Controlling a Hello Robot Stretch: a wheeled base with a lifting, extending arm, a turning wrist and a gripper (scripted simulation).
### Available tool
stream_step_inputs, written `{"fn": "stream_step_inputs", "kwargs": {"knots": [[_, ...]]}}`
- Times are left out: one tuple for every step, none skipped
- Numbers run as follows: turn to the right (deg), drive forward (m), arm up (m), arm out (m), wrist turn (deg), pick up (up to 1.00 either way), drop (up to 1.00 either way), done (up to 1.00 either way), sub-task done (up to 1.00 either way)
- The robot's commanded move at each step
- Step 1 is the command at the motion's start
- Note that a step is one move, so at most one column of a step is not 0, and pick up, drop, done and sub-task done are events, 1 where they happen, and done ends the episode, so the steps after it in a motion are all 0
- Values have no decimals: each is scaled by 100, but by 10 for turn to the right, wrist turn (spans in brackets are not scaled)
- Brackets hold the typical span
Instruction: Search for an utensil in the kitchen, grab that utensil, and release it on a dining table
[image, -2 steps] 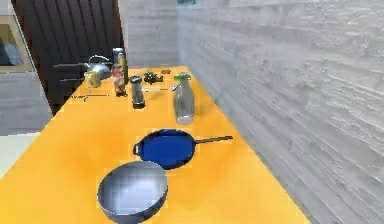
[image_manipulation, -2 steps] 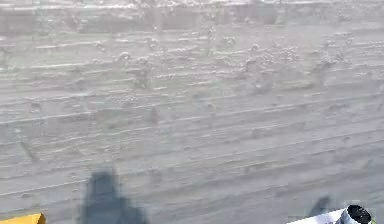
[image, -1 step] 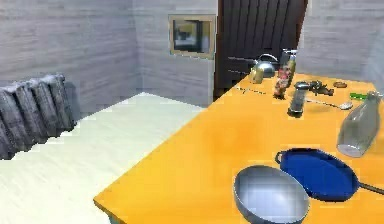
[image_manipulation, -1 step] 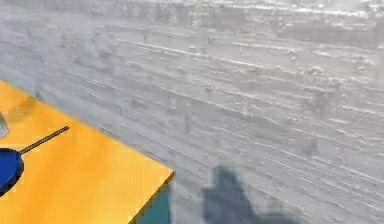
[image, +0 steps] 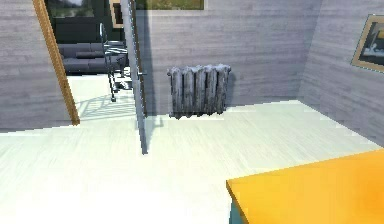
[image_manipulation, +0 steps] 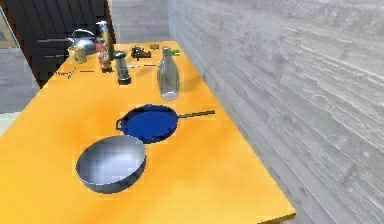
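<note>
You are, by my reading, at the search step: nothing here settles which utensil to take. An orange table (image_manipulation: 40, 150) stretches away beside you, and its near corner (image: 320, 195) also juts into the forward view's bottom right.

On the table a blue pan (image_manipulation: 148, 123) sits near the middle with its handle pointing to the wall-side edge. A grey bowl (image_manipulation: 110, 163) is just beside the pan, toward the near end. Farther along stand a glass bottle (image_manipulation: 168, 78), a dark grinder (image_manipulation: 121, 67) and a kettle (image_manipulation: 82, 44).

A thin pale item (image_manipulation: 65, 73) lies by the kettle at the far end's open-side edge. It may be the utensil you want, but it is too small to name. You cannot tell the tool's state from these views.

Next, I judge you should roll along the table toward its far end to bring that cluster into reach. Ahead, an open door (image: 138, 70) and a radiator (image: 199, 90) stand against the wall.
</note>
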Motion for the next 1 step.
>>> {"fn": "stream_step_inputs", "kwargs": {"knots": [[0, 0, 50, 0, 0, 0, 0, 0, 0]]}}
